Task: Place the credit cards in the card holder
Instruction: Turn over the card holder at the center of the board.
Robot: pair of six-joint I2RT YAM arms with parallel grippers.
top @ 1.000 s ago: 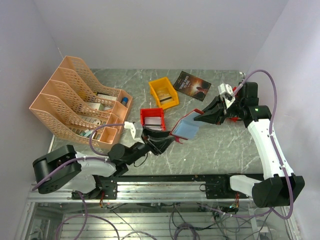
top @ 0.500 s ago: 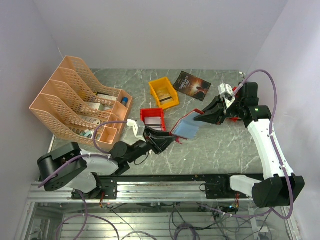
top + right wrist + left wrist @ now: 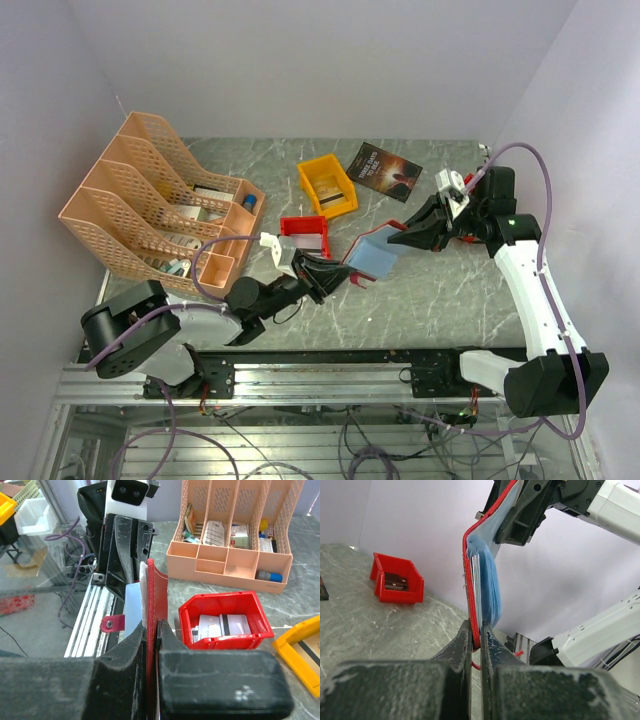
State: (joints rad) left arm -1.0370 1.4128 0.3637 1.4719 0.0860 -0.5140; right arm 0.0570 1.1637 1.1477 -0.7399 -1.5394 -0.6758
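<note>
One card holder (image 3: 372,257), two red bins (image 3: 304,226), one yellow bin (image 3: 311,184), one booklet (image 3: 385,171), one desk organizer (image 3: 150,200); credit cards (image 3: 220,626) overlapping, number unclear.

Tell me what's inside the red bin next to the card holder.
The red bin holds pale cards, one showing a dark stripe. Whatever lies beneath them is covered.

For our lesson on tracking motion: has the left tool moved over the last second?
Yes. The left tool has pushed forward, away from its base and rightward past one red bin, and has shut on the near edge of the card holder.
</note>
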